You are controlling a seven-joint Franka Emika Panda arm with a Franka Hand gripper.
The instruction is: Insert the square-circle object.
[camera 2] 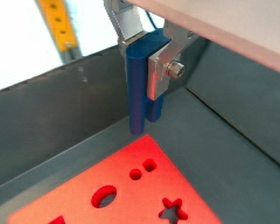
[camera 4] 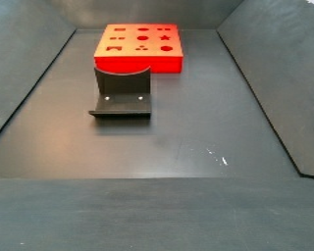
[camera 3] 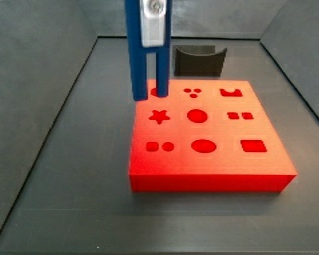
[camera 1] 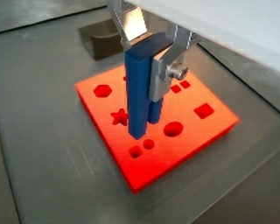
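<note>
The blue peg [camera 3: 145, 50] hangs upright over the near left part of the red block [camera 3: 209, 171], its two parallel bars side by side and pointing down. In a side view its lower tips hang well above the block's near left corner. The gripper [camera 3: 153, 12] is at the peg's top, above the block, closed on it. In both wrist views the silver fingers [camera 1: 132, 24] clamp the peg's [camera 1: 143, 83] upper end from either side, with a silver plate and screw [camera 2: 173, 66] against one face.

Going left to right across the block in the same side view: a star hole [camera 3: 159, 117] and a pair of small holes, one square and one round, on the left, round holes [camera 3: 198, 116] down the middle, and square and rectangular holes [camera 3: 254, 145] on the right.

Behind the block, touching or just beside its far edge, stands the dark curved holder [camera 3: 197, 58].

In a side view from the opposite end, the holder [camera 4: 122, 92] lies in front of the block [camera 4: 138, 47] on the dark floor [camera 4: 186, 137]; gripper and peg are out of that frame.

In a wrist view, a yellow strip [camera 2: 59, 24] shows beyond the grey wall.
</note>
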